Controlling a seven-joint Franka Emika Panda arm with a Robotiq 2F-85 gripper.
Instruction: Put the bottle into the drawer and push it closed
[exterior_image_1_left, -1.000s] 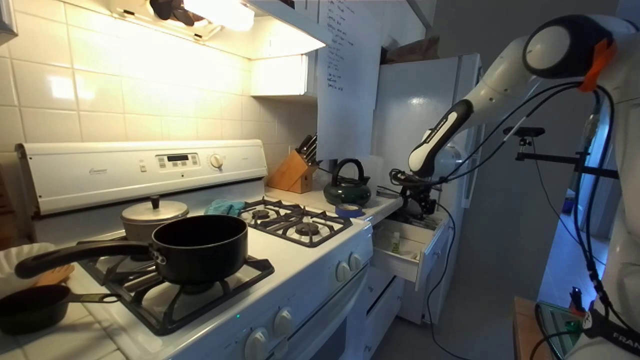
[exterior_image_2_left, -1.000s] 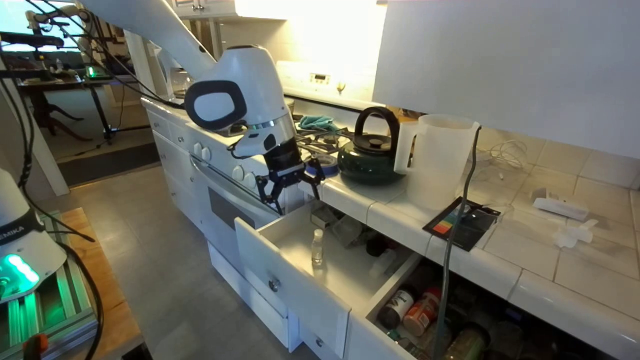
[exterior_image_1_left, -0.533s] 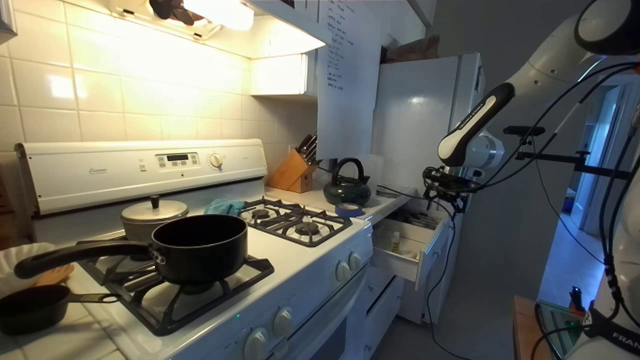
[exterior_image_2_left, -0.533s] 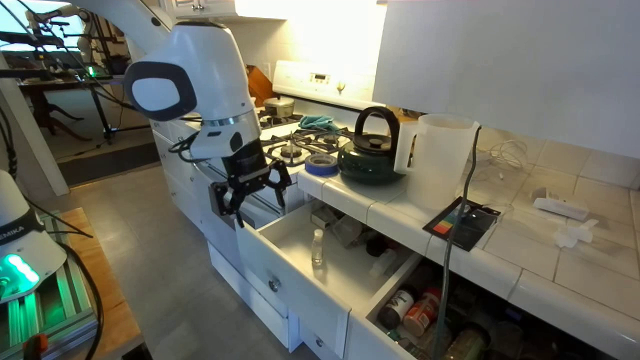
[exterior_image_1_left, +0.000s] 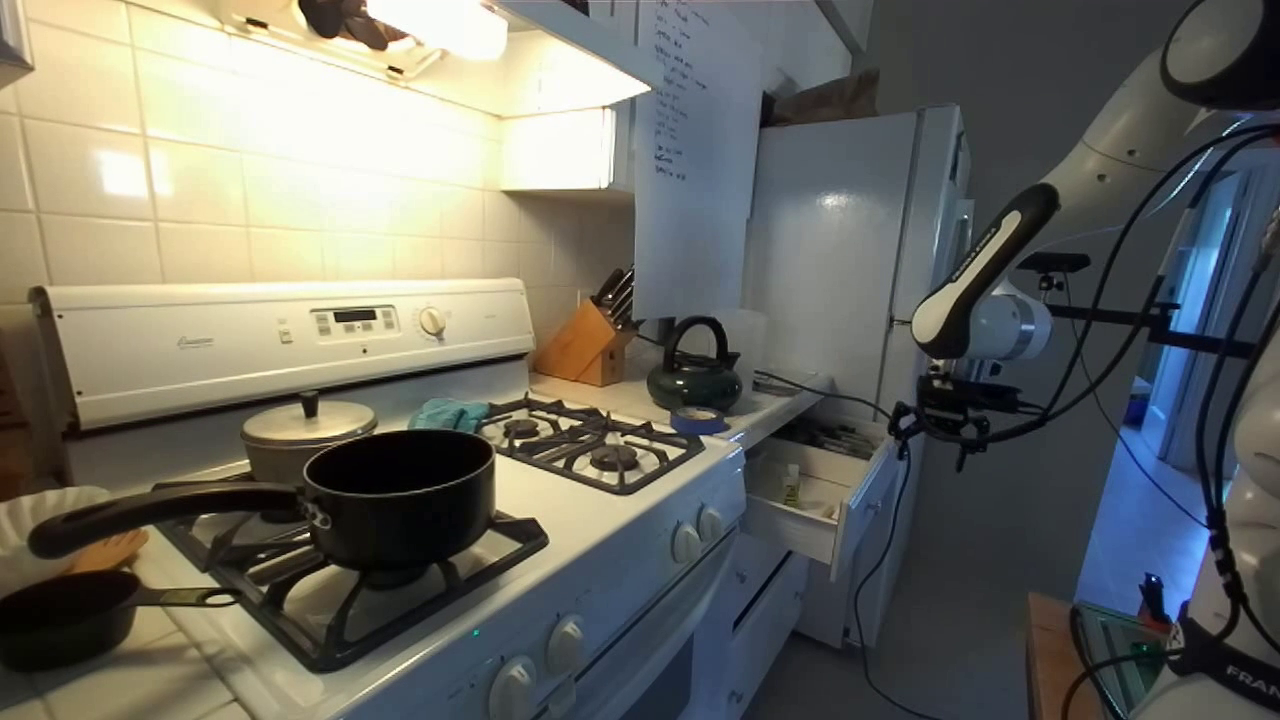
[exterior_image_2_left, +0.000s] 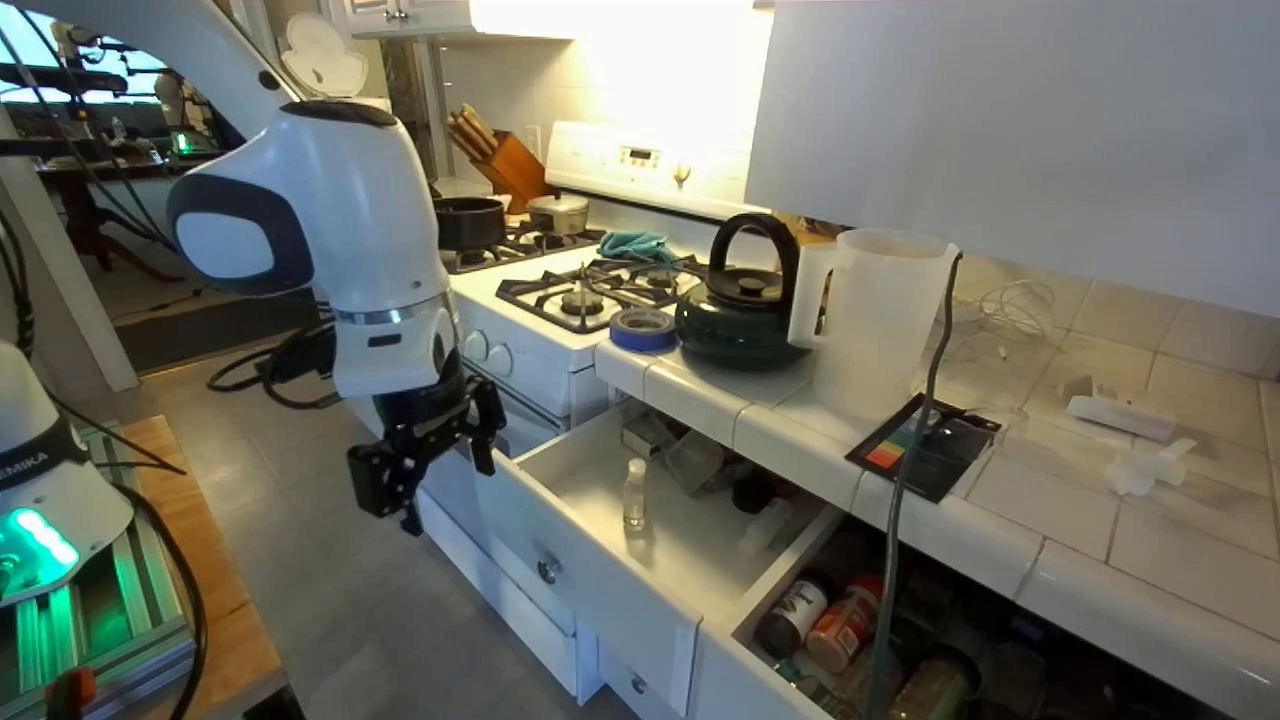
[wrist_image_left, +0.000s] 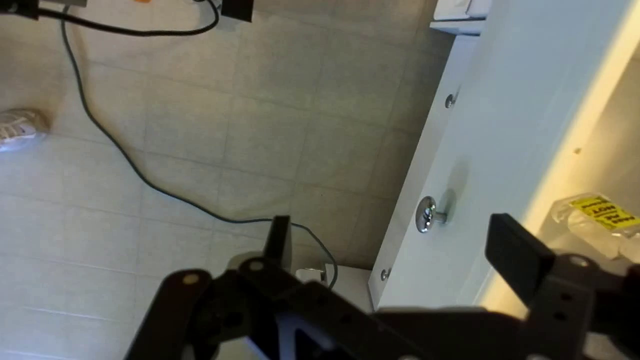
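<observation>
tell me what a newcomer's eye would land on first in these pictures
Probably the big white arm on the left of an exterior view, its open gripper hanging near the front of a pulled-out drawer. Next, the small clear bottle standing upright in that drawer. In an exterior view, the black pot on the stove also looms in the foreground.

In an exterior view, a black saucepan (exterior_image_1_left: 400, 520) is set on the stove (exterior_image_1_left: 580, 518) at near left, and a lidded pot (exterior_image_1_left: 310, 427) is partly hidden behind it. A teal cloth (exterior_image_1_left: 450, 413) is laid toward the stove's far side. In an exterior view, a dark green kettle (exterior_image_2_left: 740, 335) is flanked on the counter (exterior_image_2_left: 1050, 490) by blue tape (exterior_image_2_left: 635, 341) at left and a translucent pitcher (exterior_image_2_left: 880, 325) at right.
</observation>
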